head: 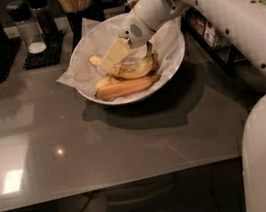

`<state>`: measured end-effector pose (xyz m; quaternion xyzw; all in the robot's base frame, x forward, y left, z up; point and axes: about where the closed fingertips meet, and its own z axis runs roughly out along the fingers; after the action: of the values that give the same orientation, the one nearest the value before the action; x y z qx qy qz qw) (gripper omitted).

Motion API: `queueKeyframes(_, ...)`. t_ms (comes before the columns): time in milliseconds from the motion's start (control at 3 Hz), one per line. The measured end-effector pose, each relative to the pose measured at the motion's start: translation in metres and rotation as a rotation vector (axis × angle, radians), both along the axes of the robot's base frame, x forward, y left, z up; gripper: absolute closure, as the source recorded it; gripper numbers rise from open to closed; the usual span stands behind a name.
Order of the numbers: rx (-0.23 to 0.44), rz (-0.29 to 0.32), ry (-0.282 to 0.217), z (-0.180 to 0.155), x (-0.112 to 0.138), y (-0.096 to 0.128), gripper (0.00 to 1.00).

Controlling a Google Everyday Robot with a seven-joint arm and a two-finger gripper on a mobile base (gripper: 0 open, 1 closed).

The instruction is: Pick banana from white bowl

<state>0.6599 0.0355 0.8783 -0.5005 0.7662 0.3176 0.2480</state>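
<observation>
The banana [134, 68] lies mid-bowl in the white bowl [179, 62], its long axis running left to right across the bowl. The hand [111, 59] sits low inside the bowl at the banana's left end. Whether it is spread or pinching cannot be told.

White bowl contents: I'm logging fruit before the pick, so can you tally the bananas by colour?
Speckled yellow banana: 1
Orange-yellow banana: 1
Pale yellow banana: 1
Total: 3, all in the white bowl; the claw is inside the bowl, over the speckled one's left end.
</observation>
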Motion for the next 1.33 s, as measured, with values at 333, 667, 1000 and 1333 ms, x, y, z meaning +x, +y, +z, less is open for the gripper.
queueKeyframes(333, -0.017, -0.005, 0.005, -0.004, 0.000, 0.002, 0.28)
queueKeyframes(667, -0.065, -0.012, 0.006, -0.007, 0.000, 0.006, 0.31)
queueKeyframes(1000, -0.168, -0.040, 0.004, -0.012, 0.001, 0.010, 0.29)
queueKeyframes(1333, -0.249, -0.068, 0.001, -0.016, 0.003, 0.012, 0.46)
